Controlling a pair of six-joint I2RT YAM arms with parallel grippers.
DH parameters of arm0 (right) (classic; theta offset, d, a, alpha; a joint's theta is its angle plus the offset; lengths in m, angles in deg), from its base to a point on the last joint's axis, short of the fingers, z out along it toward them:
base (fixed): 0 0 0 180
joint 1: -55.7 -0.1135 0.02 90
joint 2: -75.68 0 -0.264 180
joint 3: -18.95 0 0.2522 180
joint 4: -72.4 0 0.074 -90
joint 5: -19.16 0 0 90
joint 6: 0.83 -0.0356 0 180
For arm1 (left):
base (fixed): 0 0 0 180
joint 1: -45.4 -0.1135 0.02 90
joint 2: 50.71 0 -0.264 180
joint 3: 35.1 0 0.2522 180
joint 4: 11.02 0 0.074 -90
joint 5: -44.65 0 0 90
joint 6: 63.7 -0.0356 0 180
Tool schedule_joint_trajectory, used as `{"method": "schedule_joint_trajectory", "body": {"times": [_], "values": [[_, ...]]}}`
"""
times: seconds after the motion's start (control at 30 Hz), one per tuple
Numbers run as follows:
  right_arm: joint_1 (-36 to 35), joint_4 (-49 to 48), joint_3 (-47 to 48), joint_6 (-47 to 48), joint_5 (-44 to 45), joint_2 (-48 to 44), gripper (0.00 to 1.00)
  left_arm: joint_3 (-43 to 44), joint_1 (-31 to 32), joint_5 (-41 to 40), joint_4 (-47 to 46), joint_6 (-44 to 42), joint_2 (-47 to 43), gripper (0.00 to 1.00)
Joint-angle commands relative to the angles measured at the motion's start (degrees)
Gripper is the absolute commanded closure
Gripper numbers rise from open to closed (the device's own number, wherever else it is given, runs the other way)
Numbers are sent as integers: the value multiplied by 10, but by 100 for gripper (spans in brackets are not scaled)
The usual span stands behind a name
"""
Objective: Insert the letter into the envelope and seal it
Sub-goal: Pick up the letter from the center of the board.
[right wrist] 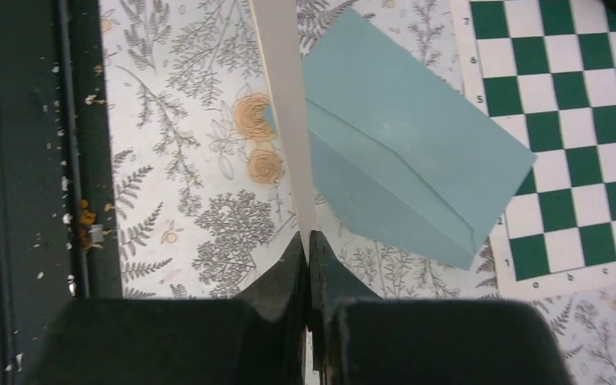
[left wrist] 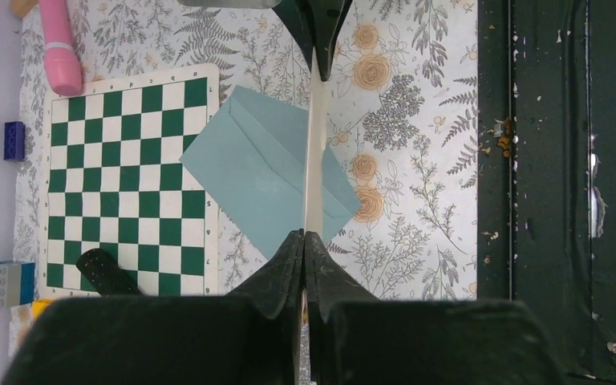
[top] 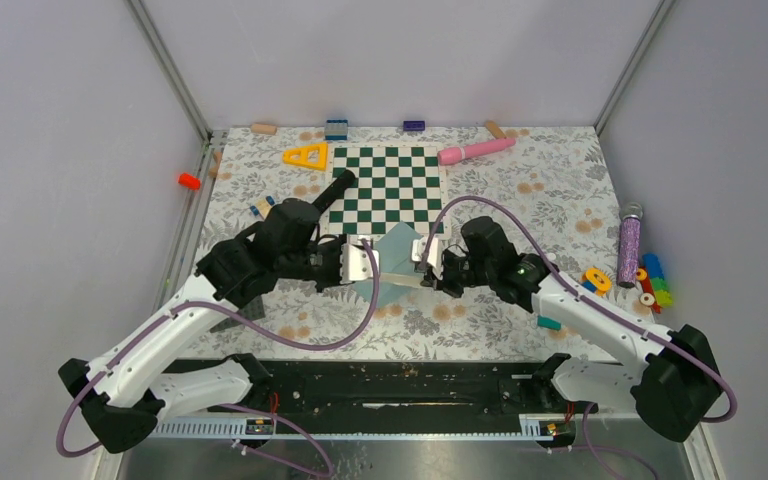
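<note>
1. My left gripper point(left wrist: 303, 237) is clenched on one edge of the letter point(left wrist: 315, 160). The jaws meet on the sheet with no gap showing.
2. My right gripper point(right wrist: 309, 239) is clamped on the opposite edge of the same sheet.
3. The letter spans the space between both grippers. Each wrist view shows it edge-on as a thin cream strip, lifted off the table point(left wrist: 417, 120).
4. The envelope point(left wrist: 249, 172) lies flat beneath the sheet, one corner overlapping the chessboard point(left wrist: 120, 176). I cannot tell whether its flap is open.
5. Step in hand, by my judgement: passing the letter from my left gripper to my right. Insertion and sealing are not yet done.
6. The next move calls for letting go of the sheet with my left gripper. One gripper will likely have to lift the flap or pin the envelope while the other feeds the sheet in.
</note>
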Motion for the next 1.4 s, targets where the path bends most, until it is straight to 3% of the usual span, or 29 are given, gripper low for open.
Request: {"method": "schedule_joint_trajectory", "body": {"times": [0.0, 0.03, 0.13, 0.17, 0.3, 0.37, 0.57, 0.67, 0.9, 1.03, 1.17, 1.37], "values": [[-6, -36, 24, 0, 70, -22, 100, -13, -2, -2, -57, 22, -18, 99], [-6, -41, 24, 1, 87, -29, 100, -15, -5, -5, -66, 30, -20, 86], [-6, -60, 22, 24, 152, -58, 100, -15, -39, -7, -108, 80, -29, 17], [-6, -68, 22, 37, 180, -65, 100, -14, -57, -6, -126, 106, -33, 4], [-5, -153, 1, 110, 317, -102, 100, 25, -135, -2, -181, 229, -25, 1], [-6, -216, -16, 164, 381, -111, 100, 61, -182, 25, -200, 336, -1, 1], [-7, -487, -67, 327, 521, -87, 100, 153, -288, 225, -187, 597, 140, 1], [-14, -624, -80, 404, 569, -46, 100, 120, -300, 304, -270, 718, 186, 1], [-58, -966, -104, 605, 623, 122, 100, 37, -311, 329, -432, 849, 193, 1], [-82, -980, -85, 616, 663, 166, 100, 25, -313, 321, -448, 864, 181, 1], [-96, -980, -85, 627, 665, 169, 100, -26, -321, 309, -528, 914, 150, 1], [-112, -980, -80, 631, 677, 179, 100, -14, -325, 286, -487, 889, 152, 1]]}}
